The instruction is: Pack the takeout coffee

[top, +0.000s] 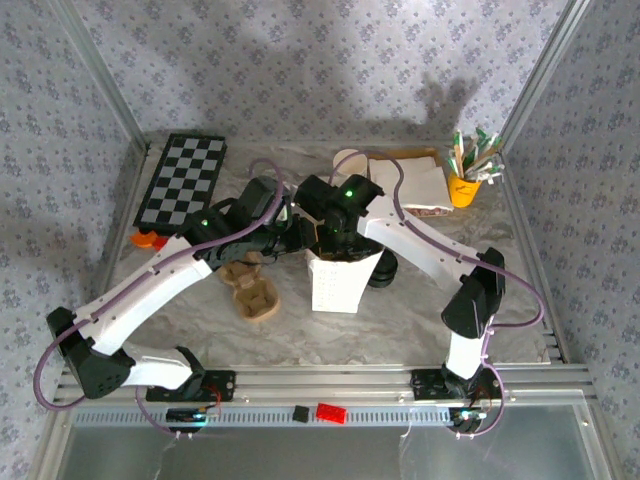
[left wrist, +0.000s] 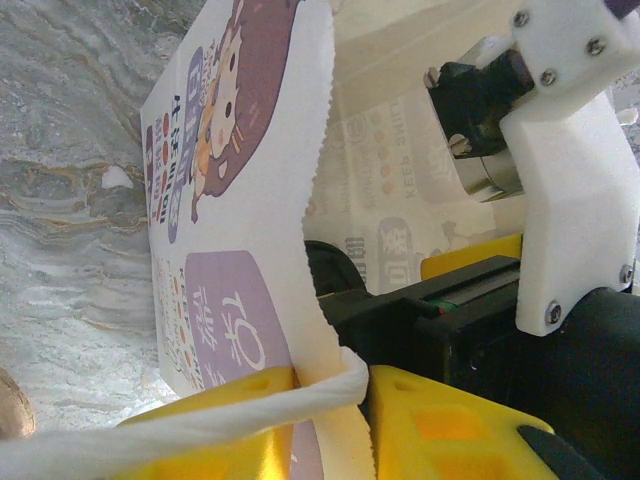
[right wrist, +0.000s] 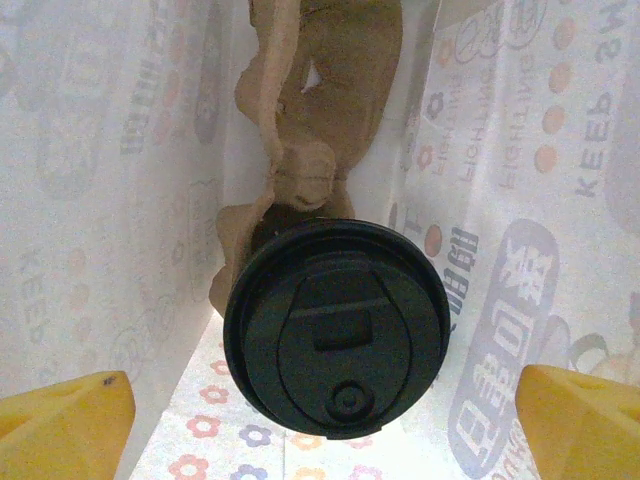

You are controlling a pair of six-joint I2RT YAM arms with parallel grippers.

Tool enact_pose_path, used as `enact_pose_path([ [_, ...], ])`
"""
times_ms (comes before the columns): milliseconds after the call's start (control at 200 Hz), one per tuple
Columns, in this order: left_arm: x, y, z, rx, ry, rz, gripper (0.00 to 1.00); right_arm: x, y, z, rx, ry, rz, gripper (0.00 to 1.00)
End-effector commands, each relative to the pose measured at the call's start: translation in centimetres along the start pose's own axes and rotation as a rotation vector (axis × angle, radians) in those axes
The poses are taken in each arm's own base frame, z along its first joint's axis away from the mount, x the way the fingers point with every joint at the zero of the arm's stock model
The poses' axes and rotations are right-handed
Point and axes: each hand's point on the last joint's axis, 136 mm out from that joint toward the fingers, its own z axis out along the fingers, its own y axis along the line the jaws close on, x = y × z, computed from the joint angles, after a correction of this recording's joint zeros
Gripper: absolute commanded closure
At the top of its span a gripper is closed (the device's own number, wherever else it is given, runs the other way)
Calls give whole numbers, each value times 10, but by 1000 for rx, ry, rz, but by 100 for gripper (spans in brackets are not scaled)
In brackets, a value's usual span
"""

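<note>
Yellow pads (left wrist: 450, 425) of my left gripper (left wrist: 335, 400) sit narrow, pinched on the serrated top edge and the twisted white paper handle (left wrist: 150, 435) of the white printed paper bag (left wrist: 240, 200). Bag stands upright, mouth up, mid-way across the grey marbled tabletop (top: 400, 320). A brown moulded-pulp cup carrier (top: 255, 297) lies just left of it. Inside the bag is the takeout coffee (right wrist: 335, 325), a small cup under a round black plastic lid, upright on the flower-printed bag floor. A brown moulded cardboard piece (right wrist: 310, 100) sits just beyond it along the far wall. My right gripper (right wrist: 320, 430) hangs inside the bag above the lid, yellow fingers (right wrist: 60, 420) spread wide to either side, clear of it, holding nothing.
</note>
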Motion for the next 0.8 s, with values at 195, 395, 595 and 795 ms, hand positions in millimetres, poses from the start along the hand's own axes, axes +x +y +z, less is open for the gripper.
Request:
enact_pose_path([
  [195,0,4,2,-17,0,7,75,-2,9,-14,-28,-16,0,0],
  [395,0,6,2,-20,0,3,76,-2,9,-15,-26,-15,-2,0],
  [595,0,8,2,-26,0,-1,75,-1,9,-17,-25,-16,-4,0],
  [795,1,12,3,-33,0,-8,76,-2,9,-22,-29,-20,-3,0],
])
